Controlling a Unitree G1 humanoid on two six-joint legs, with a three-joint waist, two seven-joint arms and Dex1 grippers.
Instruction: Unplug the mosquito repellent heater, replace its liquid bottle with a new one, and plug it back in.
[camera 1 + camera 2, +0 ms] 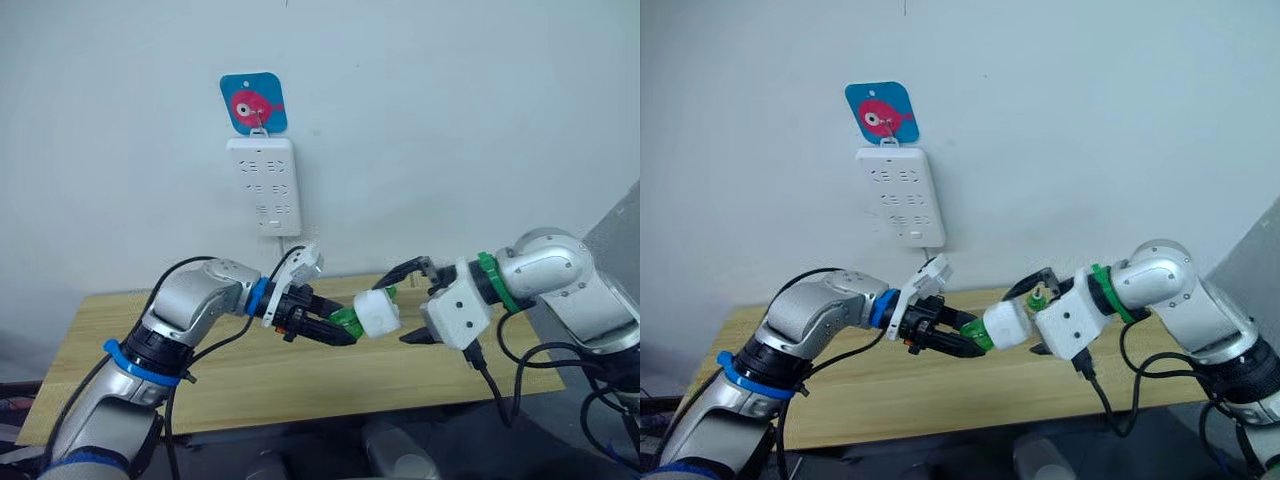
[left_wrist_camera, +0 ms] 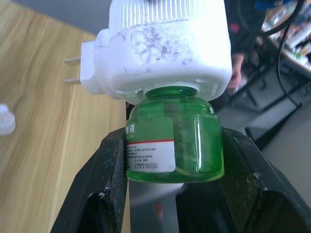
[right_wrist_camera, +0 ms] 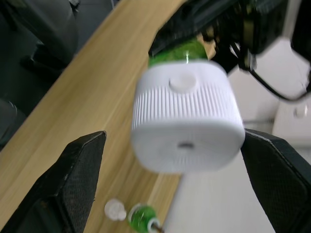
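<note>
While raised above the worktop (image 1: 300,385): left fingers (image 2: 109,189) clamped on green bottle (image 2: 175,138) under heater (image 2: 165,46); right fingers (image 3: 80,165) apart beside heater.

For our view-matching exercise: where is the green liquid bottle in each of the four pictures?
Left eye view: the green liquid bottle is at centre, between the two arms.
Right eye view: just left of centre, above the wooden table.
Left wrist view: centre, clamped between the left gripper fingers.
Right wrist view: near the top, behind the heater.
Shared landmark: the white mosquito repellent heater on the bottle's neck.
</note>
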